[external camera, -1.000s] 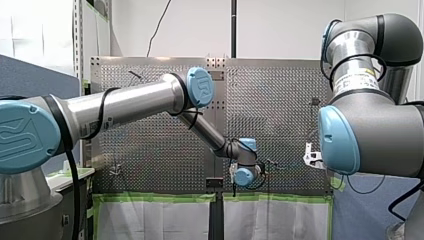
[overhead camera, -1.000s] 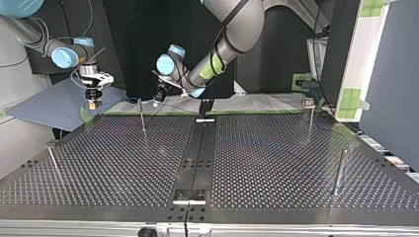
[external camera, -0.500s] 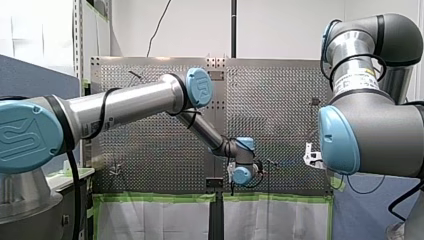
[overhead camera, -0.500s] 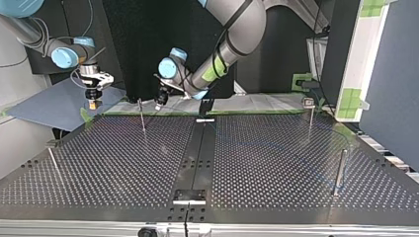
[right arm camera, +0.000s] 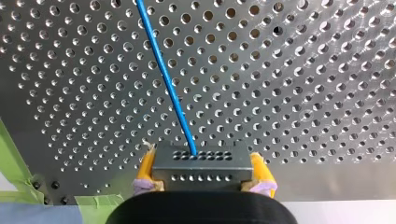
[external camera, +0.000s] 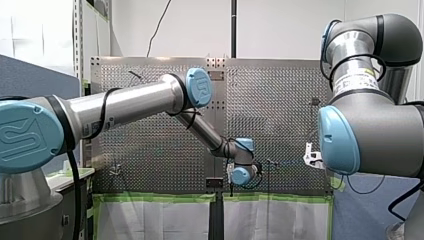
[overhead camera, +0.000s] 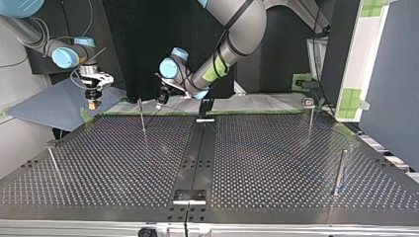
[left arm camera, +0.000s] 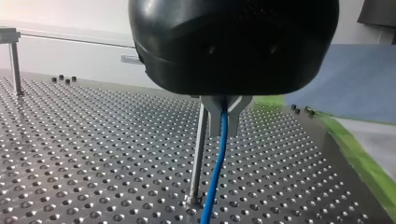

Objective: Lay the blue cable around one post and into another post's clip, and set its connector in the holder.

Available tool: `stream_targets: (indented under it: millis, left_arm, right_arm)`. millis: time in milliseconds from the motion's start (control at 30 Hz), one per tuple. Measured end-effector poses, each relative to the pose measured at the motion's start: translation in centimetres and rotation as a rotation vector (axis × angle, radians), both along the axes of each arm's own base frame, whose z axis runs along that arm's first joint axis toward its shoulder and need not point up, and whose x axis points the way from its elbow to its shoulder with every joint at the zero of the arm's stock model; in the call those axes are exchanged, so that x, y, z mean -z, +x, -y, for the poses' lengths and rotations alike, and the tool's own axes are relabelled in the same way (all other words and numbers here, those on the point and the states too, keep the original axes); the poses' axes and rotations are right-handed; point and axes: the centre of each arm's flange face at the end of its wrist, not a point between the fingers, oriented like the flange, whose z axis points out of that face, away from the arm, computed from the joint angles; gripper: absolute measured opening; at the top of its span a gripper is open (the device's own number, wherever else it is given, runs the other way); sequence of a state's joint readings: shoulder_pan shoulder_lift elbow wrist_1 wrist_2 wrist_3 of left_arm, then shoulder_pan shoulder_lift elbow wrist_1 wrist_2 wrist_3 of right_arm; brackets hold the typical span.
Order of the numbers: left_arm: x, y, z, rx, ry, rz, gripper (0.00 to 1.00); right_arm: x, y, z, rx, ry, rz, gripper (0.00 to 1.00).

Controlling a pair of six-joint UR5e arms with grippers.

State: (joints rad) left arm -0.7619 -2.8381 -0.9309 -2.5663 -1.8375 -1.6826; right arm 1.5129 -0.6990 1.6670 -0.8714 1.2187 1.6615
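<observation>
Perforated steel table (overhead camera: 276,163) fills the work area, edged with green tape (left arm camera: 359,158) on the arms' side. The blue cable (left arm camera: 215,172) is thin, smooth and bright. It runs down from my left gripper (left arm camera: 224,122), whose metal fingers are pinched closed on it, just beside a slim post (left arm camera: 198,149). Its other end enters a dark grey connector (right arm camera: 201,161) with rows of small holes, clamped between the yellow pads of my right gripper (right arm camera: 204,171) near the table's corner. A UR logo (external camera: 200,87) marks my left arm's blue joint cap. The label (external camera: 356,80) on my right arm is too small to read. Other posts (overhead camera: 340,170) stand well apart across the plate.
</observation>
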Motion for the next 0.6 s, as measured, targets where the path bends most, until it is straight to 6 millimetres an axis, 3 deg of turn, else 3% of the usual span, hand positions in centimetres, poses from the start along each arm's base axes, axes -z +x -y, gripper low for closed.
stream_targets:
  millis: [33,67,100,133,167,233,300,600]
  left_arm:
    - [0.10,-0.02,-0.06,0.001,0.002,-0.001,0.29]
    - [0.12,-0.06,-0.04,0.005,0.004,-0.001,0.29]
    - [0.12,-0.21,0.10,0.013,0.004,0.000,0.41]
    - [0.10,-0.30,0.20,0.019,0.004,0.000,0.63]
    - [0.10,-0.38,0.28,0.025,0.003,-0.001,0.63]
    - [0.05,-0.48,0.41,0.035,0.001,-0.002,0.95]
    - [0.07,-0.51,0.41,0.038,0.003,-0.005,1.00]
    - [0.48,-0.95,-0.11,0.022,0.034,-0.022,1.00]
  right_arm:
    - [-0.04,-0.12,0.06,0.003,-0.001,0.000,0.00]
    - [-0.04,-0.11,0.04,0.002,0.000,-0.001,0.00]
    - [-0.04,-0.06,0.02,0.000,0.000,-0.001,0.00]
    - [-0.02,-0.03,0.01,0.000,0.001,-0.002,0.00]
    - [-0.01,0.07,-0.02,-0.002,0.001,-0.002,0.00]
    - [0.01,0.14,-0.05,-0.003,0.002,-0.002,0.00]
    - [0.02,0.19,-0.07,-0.004,0.003,-0.002,0.00]
    - [0.03,0.53,-0.15,-0.011,0.003,-0.002,0.00]
